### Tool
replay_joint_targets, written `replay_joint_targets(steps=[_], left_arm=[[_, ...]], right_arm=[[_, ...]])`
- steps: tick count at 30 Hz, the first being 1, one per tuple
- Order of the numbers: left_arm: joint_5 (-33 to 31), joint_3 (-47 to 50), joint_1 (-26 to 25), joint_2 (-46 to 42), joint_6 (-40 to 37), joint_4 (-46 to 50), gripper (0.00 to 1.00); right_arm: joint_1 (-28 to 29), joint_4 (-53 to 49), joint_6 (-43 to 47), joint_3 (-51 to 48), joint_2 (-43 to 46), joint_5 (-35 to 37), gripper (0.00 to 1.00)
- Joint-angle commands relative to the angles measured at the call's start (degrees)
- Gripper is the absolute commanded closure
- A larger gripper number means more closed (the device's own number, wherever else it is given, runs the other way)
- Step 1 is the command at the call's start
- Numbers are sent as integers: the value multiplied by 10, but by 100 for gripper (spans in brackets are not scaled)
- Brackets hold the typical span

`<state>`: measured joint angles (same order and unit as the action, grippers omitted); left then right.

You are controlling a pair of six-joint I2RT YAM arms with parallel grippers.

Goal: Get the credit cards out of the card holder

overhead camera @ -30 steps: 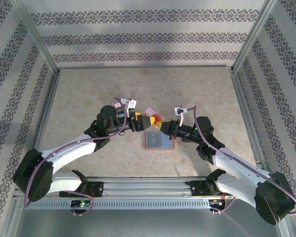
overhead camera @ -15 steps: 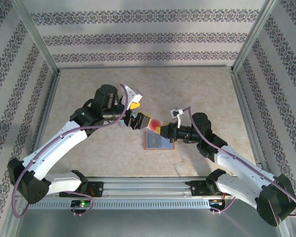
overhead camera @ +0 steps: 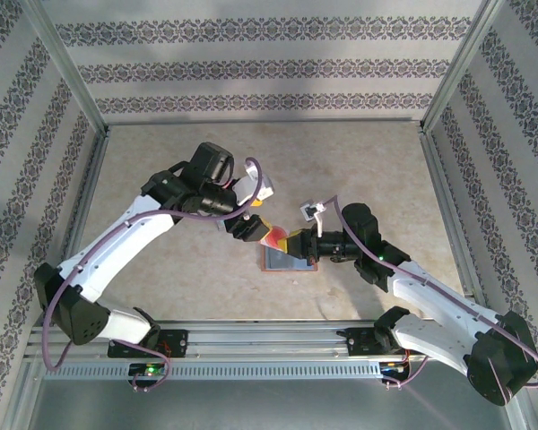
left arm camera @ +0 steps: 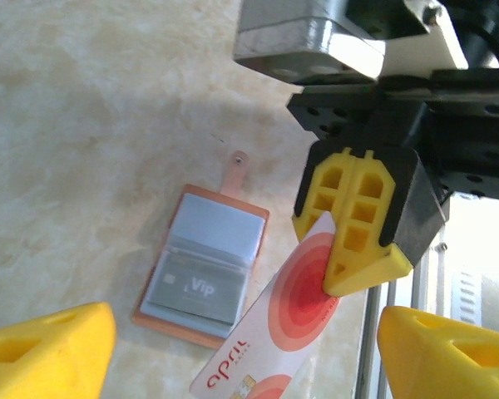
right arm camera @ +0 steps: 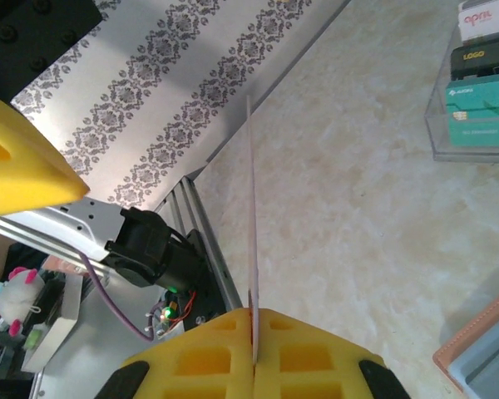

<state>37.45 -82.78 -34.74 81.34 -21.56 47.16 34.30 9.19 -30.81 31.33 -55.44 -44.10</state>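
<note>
The card holder (left arm camera: pixel 204 266) lies open on the table, brown leather with a grey-blue lining (overhead camera: pixel 287 260). A grey card (left arm camera: pixel 191 287) marked "Vip" sits in its pocket. My right gripper (overhead camera: pixel 293 242) is shut on a white card with red circles (left arm camera: pixel 303 299), held high above the holder's upper left side. In the right wrist view that card (right arm camera: pixel 251 208) is edge-on between the shut yellow pads (right arm camera: pixel 254 341). My left gripper (overhead camera: pixel 249 228) hovers open over the card, its fingertips (left arm camera: pixel 50 349) wide apart and touching nothing.
A clear tray (right arm camera: pixel 449 125) holds three cards, white-red, black and teal, in the upper right of the right wrist view. A corner of the holder (right arm camera: pixel 482 353) shows at lower right. Metal frame rails and patterned walls (overhead camera: pixel 269 67) surround the table.
My left arm has risen and swung back, its gripper now apart from the card and open above it. My right gripper has carried the red-and-white card slightly left.
</note>
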Motion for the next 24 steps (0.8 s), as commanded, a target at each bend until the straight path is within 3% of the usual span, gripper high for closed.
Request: replay_joint_targets(steps=[1, 19, 24], left_arm=[[45, -33, 5, 21, -78, 82, 19], [81, -118, 4, 122, -168, 202, 44], [87, -131, 4, 144, -184, 229, 61]], right_arm=[[7, 1, 18, 21, 2, -20, 98], [23, -1, 33, 29, -6, -32, 98], [27, -2, 36, 31, -10, -35, 98]])
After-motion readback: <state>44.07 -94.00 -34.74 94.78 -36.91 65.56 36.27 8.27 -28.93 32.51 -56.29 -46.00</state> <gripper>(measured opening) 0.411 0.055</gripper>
